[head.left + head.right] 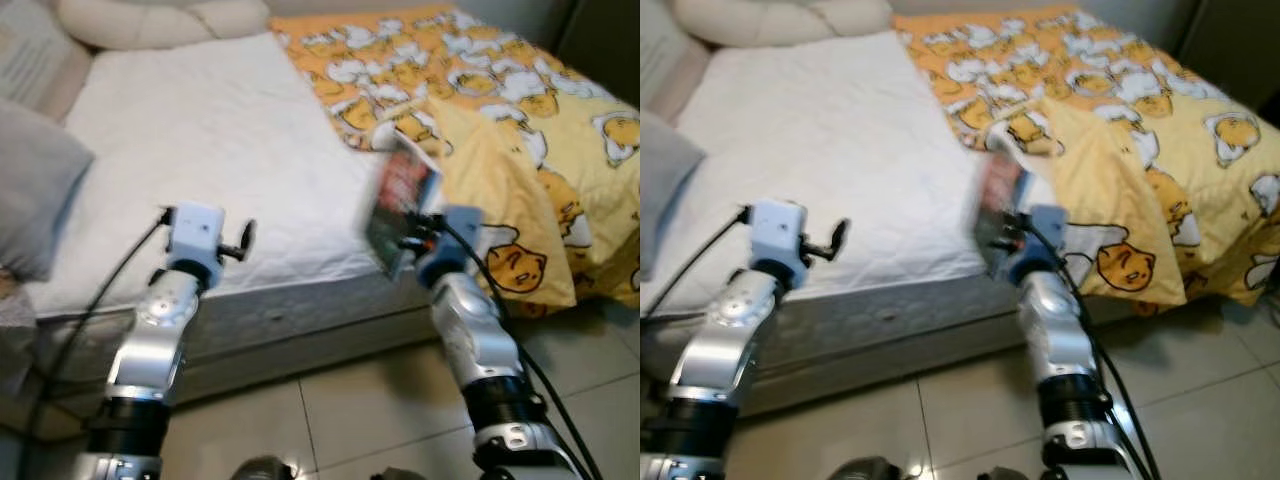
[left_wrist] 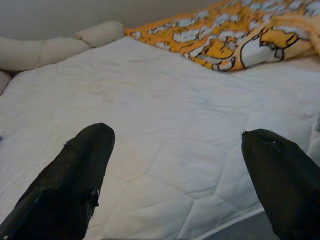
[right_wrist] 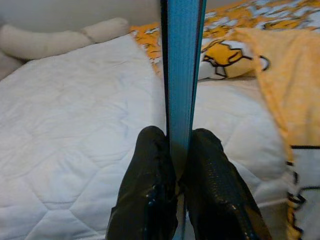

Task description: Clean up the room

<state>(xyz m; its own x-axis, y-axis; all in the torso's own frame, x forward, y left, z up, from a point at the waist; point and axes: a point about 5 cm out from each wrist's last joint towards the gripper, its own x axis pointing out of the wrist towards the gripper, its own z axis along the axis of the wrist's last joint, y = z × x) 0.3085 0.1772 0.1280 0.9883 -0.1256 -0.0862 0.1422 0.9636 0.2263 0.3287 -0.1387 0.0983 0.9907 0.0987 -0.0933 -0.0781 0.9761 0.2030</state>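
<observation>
My right gripper (image 1: 408, 243) is shut on a thin book (image 1: 398, 196) with a red and dark cover, held upright above the bed's near edge. In the right wrist view the book's blue page edges stand between the two black fingers (image 3: 150, 170). My left gripper (image 1: 244, 240) is open and holds nothing, hovering at the front edge of the white mattress (image 1: 210, 140); the left wrist view has its fingers (image 2: 75, 175) spread wide over the quilted sheet. A yellow and orange cartoon blanket (image 1: 500, 110) covers the right part of the bed.
A long cream bolster (image 1: 160, 20) lies at the head of the bed. A grey pillow (image 1: 35, 185) sits at the left edge. Pale floor tiles (image 1: 350, 410) run below the bed frame. The blanket hangs down over the bed's side at right (image 1: 540, 270).
</observation>
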